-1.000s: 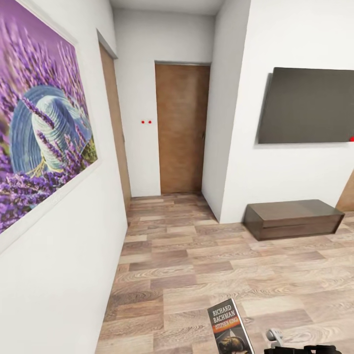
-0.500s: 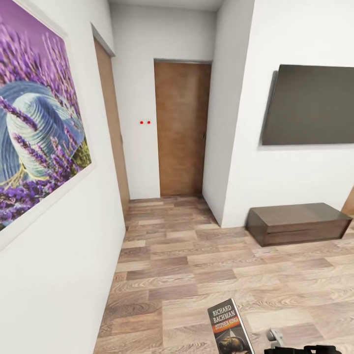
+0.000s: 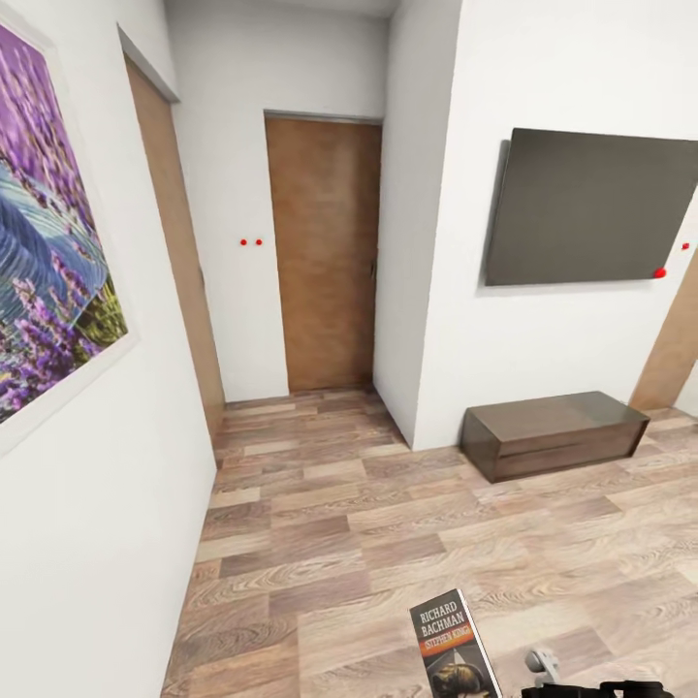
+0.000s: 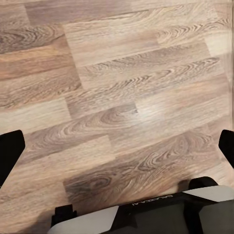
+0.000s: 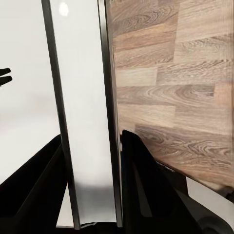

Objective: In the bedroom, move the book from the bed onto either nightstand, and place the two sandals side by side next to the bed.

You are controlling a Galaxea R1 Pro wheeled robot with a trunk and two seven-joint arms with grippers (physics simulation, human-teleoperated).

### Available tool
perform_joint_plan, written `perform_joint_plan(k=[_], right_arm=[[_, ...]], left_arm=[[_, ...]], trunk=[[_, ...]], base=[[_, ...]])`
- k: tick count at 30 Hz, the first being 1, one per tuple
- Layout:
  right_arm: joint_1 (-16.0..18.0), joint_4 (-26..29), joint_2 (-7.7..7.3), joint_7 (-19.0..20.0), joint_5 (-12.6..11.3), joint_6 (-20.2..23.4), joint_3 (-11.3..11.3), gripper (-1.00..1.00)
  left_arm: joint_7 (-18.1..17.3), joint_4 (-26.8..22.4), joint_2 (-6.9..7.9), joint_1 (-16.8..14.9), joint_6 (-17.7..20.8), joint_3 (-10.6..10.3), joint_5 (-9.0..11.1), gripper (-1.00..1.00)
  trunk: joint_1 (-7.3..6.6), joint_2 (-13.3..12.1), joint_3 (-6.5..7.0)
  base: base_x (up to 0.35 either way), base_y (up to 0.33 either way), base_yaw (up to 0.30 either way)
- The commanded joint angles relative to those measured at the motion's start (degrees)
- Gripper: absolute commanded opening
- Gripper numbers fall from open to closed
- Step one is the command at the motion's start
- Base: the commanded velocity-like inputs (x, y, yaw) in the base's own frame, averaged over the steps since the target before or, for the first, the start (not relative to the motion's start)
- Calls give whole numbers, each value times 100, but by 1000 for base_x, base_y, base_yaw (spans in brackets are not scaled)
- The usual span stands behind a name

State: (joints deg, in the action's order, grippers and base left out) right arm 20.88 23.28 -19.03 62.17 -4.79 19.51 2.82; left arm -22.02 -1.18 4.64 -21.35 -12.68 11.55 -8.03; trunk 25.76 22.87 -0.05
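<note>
My right gripper (image 5: pixel 92 161) is clamped on the book (image 3: pixel 454 648), held upright down low in front of me. My left gripper (image 4: pixel 117 146) hangs spread over the wooden floor (image 3: pixel 388 523). Further off, a dark bench (image 3: pixel 553 431) under the wall TV (image 3: pixel 591 208).

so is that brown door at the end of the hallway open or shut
Shut. The brown door sits flush in its frame in the head view, with no gap at either edge and nothing visible behind it.

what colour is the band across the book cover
Orange, across the dark cover of the book; clearest in the head view.
</note>
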Motion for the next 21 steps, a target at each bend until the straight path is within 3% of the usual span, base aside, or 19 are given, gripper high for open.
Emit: perform_joint_plan(k=[1, 12, 21], right_arm=[[4, 1, -4, 1, -58, 53, 28, -100], [4, 1, -2, -3, -57, 53, 28, -100], [5, 1, -3, 5, -58, 53, 27, -100]], left_arm=[[-13, 4, 2, 0, -24, 49, -63, 100], [-13, 4, 2, 0, -24, 49, -60, 100], [-13, 4, 3, 0, -24, 49, -59, 100]], trunk=[[2, 5, -2], [2, 5, -2], [2, 5, -2]], base=[[6, 0, -281], [13, 0, -282], [235, 0, -282]])
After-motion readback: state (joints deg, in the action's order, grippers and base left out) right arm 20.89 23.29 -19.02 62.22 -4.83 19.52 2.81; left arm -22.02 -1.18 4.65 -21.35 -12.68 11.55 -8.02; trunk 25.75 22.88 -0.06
